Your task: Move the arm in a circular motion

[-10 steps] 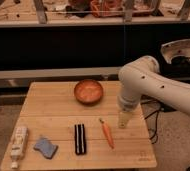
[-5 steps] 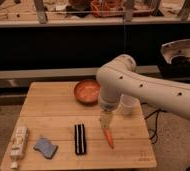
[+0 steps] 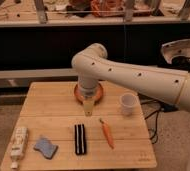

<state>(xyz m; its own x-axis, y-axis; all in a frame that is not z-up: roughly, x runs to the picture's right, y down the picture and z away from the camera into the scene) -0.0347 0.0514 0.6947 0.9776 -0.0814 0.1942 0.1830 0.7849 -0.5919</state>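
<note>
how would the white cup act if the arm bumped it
The white cup looks like a small disposable cup, so probably light, easy to slide. It stands upright and open-topped, so a high nudge may tip it, and then could roll. The gripper hangs apart from it, over the table.

Bent arm [image 3: 133,75], claw [image 3: 89,107] downward beneath elbow [image 3: 90,56]

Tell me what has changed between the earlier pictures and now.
The arm swung toward the left of the picture; its tool went from beside the carrot to just in front of the bowl, above the table. A white cup the arm had hidden now shows. Nothing was grasped or released. Carrot, bowl, black bar, sponge and bottle stayed put.
</note>
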